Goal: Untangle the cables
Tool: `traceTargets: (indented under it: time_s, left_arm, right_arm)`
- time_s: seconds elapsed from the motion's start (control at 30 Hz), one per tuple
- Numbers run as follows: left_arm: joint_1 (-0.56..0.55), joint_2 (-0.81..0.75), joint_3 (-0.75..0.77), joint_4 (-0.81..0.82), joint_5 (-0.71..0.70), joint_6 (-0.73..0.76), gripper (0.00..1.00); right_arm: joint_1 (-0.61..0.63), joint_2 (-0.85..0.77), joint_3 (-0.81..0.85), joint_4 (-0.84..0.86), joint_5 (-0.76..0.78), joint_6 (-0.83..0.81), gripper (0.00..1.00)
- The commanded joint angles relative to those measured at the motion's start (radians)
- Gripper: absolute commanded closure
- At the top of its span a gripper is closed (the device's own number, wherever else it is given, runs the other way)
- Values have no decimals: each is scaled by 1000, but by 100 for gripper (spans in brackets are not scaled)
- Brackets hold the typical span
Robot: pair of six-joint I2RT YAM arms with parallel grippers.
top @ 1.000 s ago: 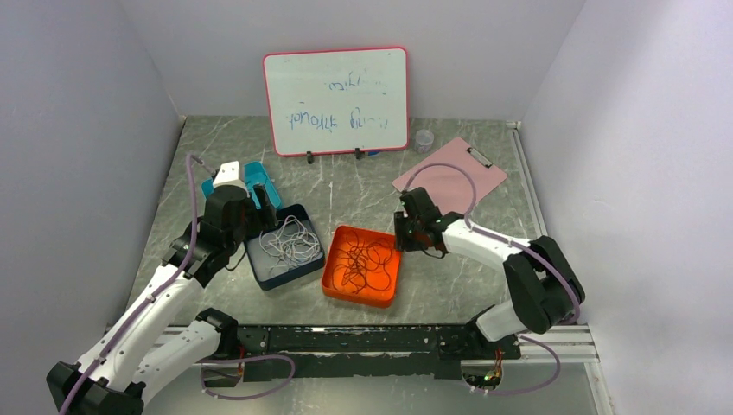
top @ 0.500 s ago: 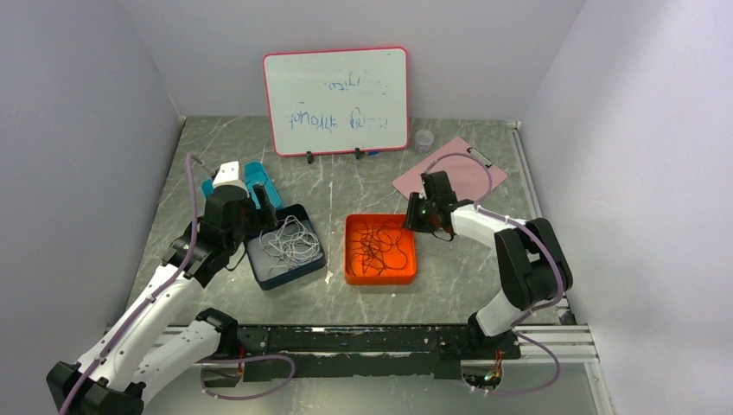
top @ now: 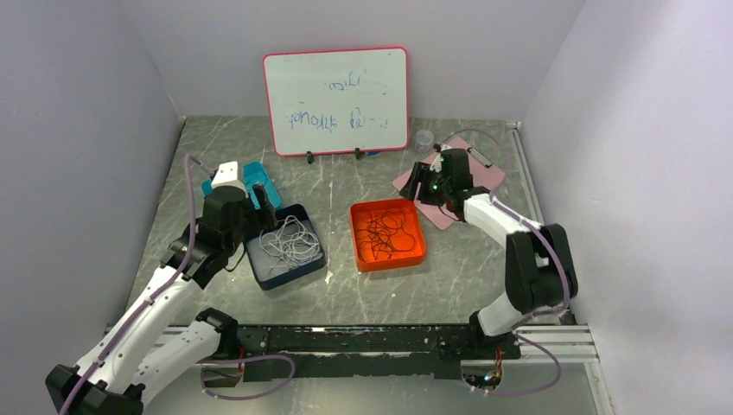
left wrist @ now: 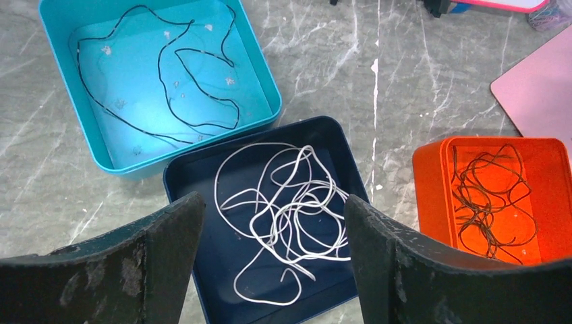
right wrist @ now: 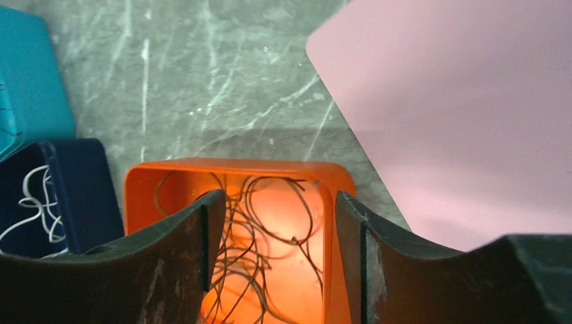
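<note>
The left end effector (left wrist: 273, 206) is held with its fingers apart above the navy tray (left wrist: 177, 183), in which the white cables (left wrist: 283, 216) are piled. The right end effector (right wrist: 276, 202) is likewise spread, with nothing clamped, over the far rim of the orange tray (right wrist: 229, 166), where dark cables (right wrist: 270, 223) are tangled. One black cable (left wrist: 160, 67) is laid in the teal tray (left wrist: 64, 81).
</note>
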Motion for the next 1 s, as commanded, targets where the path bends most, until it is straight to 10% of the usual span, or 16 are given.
traceTargets:
  time_s: [0.0, 0.4, 0.97]
  left_arm:
    - [5, -47, 19, 29, -30, 40, 19]
    - [5, -244, -10, 90, -122, 161, 2]
    - [5, -297, -40, 59, -236, 92, 0]
  right_arm:
    - [-2, -203, -27, -20, 68, -93, 34]
    - [-3, -732, -181, -23, 317, -141, 1]
    - [0, -1020, -320, -117, 486, -108, 0]
